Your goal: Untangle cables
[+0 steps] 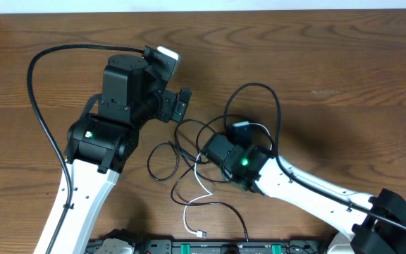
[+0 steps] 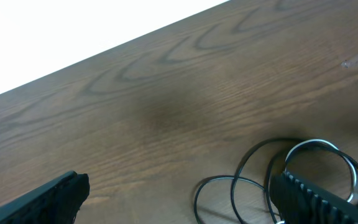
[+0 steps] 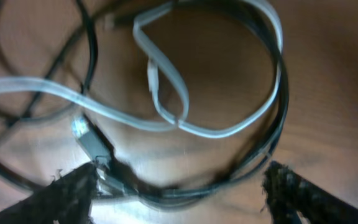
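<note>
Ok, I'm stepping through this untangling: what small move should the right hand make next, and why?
Probably close on the black cable: the right hand hangs low over the tangle, fingers open either side of that strand, the white cable looped just beyond.

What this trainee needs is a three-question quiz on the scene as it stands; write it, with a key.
1. True or false: the left hand is shut on a cable.
2. Which hand sits low over the tangle, fingers either side of the strands? A) left hand B) right hand
3. Fill in: besides the black cables, the tangle holds a ___ cable.

Key:
1. False: it is open and grips nothing.
2. B.
3. White: see the white cable in the right wrist view.
</note>
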Robot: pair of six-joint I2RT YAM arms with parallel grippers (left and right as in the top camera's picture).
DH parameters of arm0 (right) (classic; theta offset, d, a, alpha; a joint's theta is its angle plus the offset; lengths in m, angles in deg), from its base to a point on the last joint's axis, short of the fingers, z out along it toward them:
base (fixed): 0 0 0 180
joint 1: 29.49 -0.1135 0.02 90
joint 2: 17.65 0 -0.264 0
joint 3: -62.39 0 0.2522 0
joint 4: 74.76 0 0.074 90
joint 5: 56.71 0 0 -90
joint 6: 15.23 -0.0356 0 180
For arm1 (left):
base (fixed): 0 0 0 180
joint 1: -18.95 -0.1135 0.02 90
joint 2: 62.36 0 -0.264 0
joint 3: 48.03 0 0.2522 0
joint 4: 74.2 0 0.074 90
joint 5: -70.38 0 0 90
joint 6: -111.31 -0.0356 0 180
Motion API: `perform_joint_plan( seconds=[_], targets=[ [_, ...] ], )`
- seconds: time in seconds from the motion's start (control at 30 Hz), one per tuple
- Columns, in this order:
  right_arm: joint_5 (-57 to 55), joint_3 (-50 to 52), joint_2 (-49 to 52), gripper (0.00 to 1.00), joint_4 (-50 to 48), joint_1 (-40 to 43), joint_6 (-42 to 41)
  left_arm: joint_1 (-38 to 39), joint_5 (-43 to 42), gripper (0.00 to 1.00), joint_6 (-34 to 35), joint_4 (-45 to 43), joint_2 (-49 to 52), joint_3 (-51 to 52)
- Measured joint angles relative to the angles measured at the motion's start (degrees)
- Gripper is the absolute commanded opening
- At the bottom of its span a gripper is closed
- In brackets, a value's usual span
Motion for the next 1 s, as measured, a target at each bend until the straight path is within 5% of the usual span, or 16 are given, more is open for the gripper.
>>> perform_joint_plan(
  seconds=[0.5, 0.57, 0.67, 0.7, 1.0],
  targets=[
    [2.64, 0.15, 11.76, 0.73, -14.86, 5.03, 4.09, 0.02, 0.0, 0.98, 0.2, 1.07, 0.0, 0.0],
    [3.34, 0.2, 12.35, 0.58, -14.71, 5.31, 4.42, 0.0, 0.02, 0.98, 0.22, 1.07, 0.0, 0.0],
    [4.2, 0.17, 12.28, 0.09, -14.88, 5.92, 4.59, 0.02, 0.02, 0.98, 0.22, 1.05, 0.0, 0.0],
    [4.44, 0.17, 12.28, 0.01, -14.84, 6.12, 4.59, 0.0, 0.02, 0.98, 0.22, 1.07, 0.0, 0.0],
    [5.66, -0.02, 10.99, 0.01, -10.6, 6.95, 4.79, 0.02, 0.17, 0.98, 0.22, 1.07, 0.0, 0.0]
  ],
)
